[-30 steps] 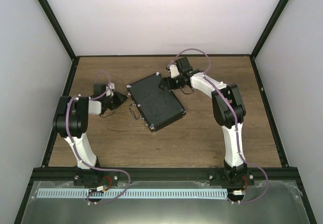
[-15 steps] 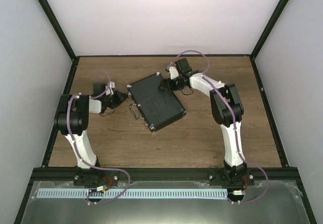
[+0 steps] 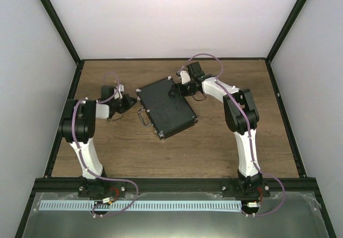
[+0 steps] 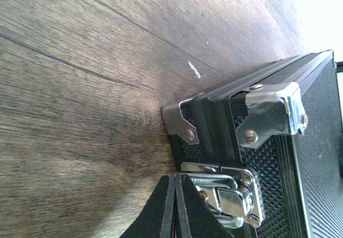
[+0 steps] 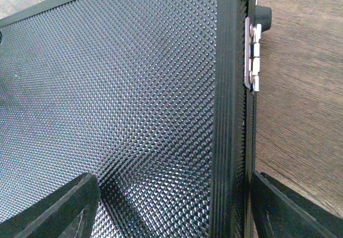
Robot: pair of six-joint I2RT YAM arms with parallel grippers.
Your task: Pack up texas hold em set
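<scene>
While the closed case (image 3: 165, 108) lies flat and askew on the counter (image 3: 214, 147), the left claw (image 4: 176, 187) sits at its latch side. Its fingers are pressed together on nothing, tips right beside the silver latch (image 4: 228, 195) (whether they touch it is unclear). The right claw (image 5: 171, 206) stands open across the hinged edge, one finger above the pebbled lid, the other beyond the hinge (image 5: 252, 58), gripping nothing.

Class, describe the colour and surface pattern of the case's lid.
Black, with a fine grid of raised dots. The lid shows best in the right wrist view.
</scene>
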